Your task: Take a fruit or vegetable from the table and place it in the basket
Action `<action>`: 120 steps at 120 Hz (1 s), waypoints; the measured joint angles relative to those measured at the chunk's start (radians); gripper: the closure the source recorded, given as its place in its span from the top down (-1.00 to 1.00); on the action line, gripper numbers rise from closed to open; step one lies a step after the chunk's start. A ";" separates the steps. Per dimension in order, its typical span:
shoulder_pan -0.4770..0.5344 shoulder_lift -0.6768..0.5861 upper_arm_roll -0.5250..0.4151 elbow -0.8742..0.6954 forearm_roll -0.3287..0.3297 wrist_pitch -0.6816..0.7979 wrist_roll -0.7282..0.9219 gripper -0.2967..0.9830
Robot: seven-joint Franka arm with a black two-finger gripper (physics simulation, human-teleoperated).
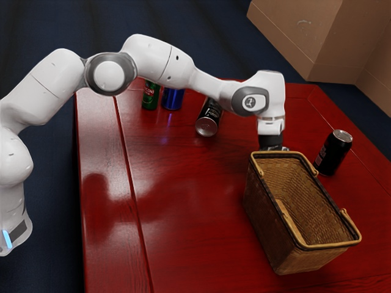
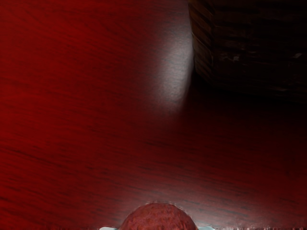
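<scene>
My gripper (image 1: 273, 148) is beyond the basket's (image 1: 263, 207) near-arm end, its lower part hidden behind the rim. In the wrist view a rounded, rough-skinned reddish fruit or vegetable (image 2: 158, 218) shows at the lower edge. Pale fingertips flank it closely on both sides, so the gripper (image 2: 158, 227) looks shut on it. The woven basket, with tan handles, stands on the table; its dark side wall (image 2: 249, 52) is beside my hand in the wrist view.
A black can (image 1: 333, 152) stands beyond the basket on the red table (image 1: 183, 207). Another black can (image 1: 209, 119) lies tilted farther back, near a green can (image 1: 150, 96) and a blue can (image 1: 173, 99).
</scene>
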 joint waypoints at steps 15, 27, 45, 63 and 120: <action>0.000 -0.011 0.000 0.000 0.023 -0.006 -0.011 -0.27; 0.000 -0.026 0.001 0.001 0.045 -0.013 -0.023 -0.28; 0.000 -0.059 0.012 0.002 0.075 -0.033 -0.042 -0.32; 0.000 -0.092 0.040 0.002 0.102 -0.059 -0.065 -0.32; -0.046 -0.304 0.096 0.024 0.289 -0.222 -0.205 -0.33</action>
